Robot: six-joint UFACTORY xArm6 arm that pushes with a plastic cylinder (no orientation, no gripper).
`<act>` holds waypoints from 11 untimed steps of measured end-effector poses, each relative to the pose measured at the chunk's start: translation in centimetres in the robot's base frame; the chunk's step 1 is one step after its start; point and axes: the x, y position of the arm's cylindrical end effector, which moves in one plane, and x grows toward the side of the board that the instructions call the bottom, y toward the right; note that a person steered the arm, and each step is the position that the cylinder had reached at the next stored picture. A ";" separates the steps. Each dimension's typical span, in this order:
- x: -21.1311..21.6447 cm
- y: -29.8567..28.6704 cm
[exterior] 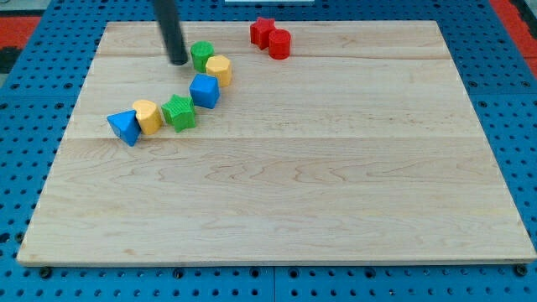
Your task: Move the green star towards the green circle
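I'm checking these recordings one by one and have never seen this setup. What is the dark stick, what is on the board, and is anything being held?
There is one picture, from a single camera looking down at an angle on a wooden board.

The dark stick is the end of a robot arm. It has no claw, so it holds nothing; it only pushes blocks by sliding my tip along the board.

My tip stands just to the view's left of the green circle. Beside that block lies a yellow block, then a blue cube, the green star, another yellow block and a blue triangle, in a curved row running toward the view's left. Near the view's top sit a red star and a red block, touching.
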 end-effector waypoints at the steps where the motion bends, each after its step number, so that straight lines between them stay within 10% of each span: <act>1: -1.4 6.5; 5: 11.5 13.9; 7: 19.4 1.3; 11: 5.6 -0.8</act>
